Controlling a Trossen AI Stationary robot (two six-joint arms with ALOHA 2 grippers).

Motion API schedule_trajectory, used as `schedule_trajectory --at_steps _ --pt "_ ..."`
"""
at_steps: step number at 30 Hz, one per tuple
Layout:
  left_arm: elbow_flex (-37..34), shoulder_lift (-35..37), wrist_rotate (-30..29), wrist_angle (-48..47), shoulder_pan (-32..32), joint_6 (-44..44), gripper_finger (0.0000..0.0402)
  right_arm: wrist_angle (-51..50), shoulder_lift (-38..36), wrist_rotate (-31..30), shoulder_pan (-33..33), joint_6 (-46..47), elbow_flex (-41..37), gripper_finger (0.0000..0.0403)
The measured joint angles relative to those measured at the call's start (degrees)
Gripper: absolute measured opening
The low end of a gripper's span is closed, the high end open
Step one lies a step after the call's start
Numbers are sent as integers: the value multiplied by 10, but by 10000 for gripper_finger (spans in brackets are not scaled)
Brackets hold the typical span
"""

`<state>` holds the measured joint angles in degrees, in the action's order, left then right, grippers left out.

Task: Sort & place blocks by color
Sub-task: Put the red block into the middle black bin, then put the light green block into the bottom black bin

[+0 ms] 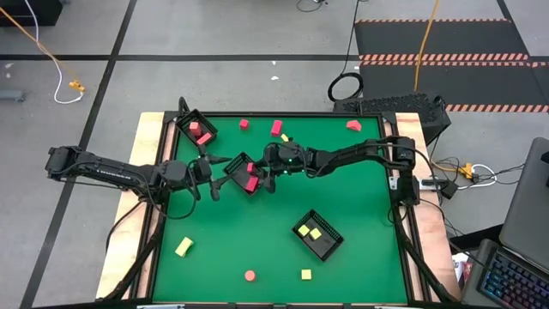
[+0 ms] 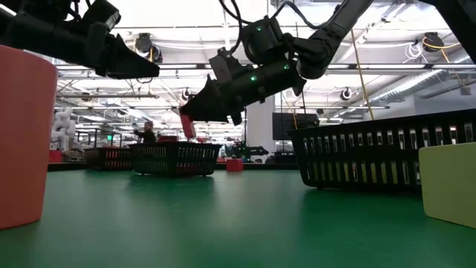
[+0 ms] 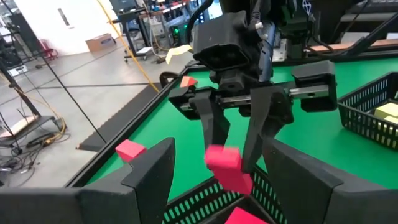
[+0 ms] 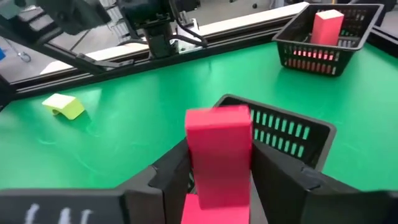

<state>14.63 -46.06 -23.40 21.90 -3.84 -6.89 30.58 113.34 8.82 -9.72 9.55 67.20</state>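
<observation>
My right gripper (image 1: 257,169) is opening and letting go of a red bar block (image 4: 219,146) just above the black middle tray (image 1: 238,176), which rests on the green table. Another red block (image 1: 251,183) lies in this tray. In the left wrist view the falling block (image 3: 225,165) shows between the right fingers. My left gripper (image 1: 219,174) is open at the tray's left side, raised off the table in the low view (image 2: 145,68), touching nothing that I can see. A far-left tray (image 1: 197,129) holds red blocks. A near-right tray (image 1: 328,246) holds two yellow blocks. My right gripper lets the red bar block drop from between its two opening fingers. The fingers come from the table's right side, slanting down. The block is in the air over the middle tray, and its lower end (image 2: 187,126) sticks out below the fingertips.
Loose red blocks (image 1: 244,124), (image 1: 276,129), (image 1: 352,125) and a small yellow one (image 1: 285,137) lie near the far edge. A yellow block (image 1: 184,247), a round red one (image 1: 250,275) and a yellow cube (image 1: 306,275) lie near the front. Wooden rails border the table.
</observation>
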Motion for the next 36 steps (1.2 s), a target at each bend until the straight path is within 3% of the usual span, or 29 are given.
schedule_trajectory --at_steps 6,12,19,22,29,33,36 --pt "0 0 44 0 -10 4 243 -12 0 2 0 -6 0 180" --pt "0 0 77 -8 -58 16 243 -24 0 2 0 -19 0 213" --pt "1 0 60 -33 -139 60 243 -85 -37 0 0 -60 -1 251" --pt "16 0 10 -103 -156 97 244 -133 -71 -27 0 -74 -1 262" --pt "60 -7 43 -203 -238 212 243 -241 -154 -47 0 -73 -6 267" --pt "103 -25 -27 -319 -287 327 243 -250 -199 -47 0 -54 -36 267" --pt "151 -47 -41 -437 -302 440 243 -249 -234 -79 -2 -43 -61 267"
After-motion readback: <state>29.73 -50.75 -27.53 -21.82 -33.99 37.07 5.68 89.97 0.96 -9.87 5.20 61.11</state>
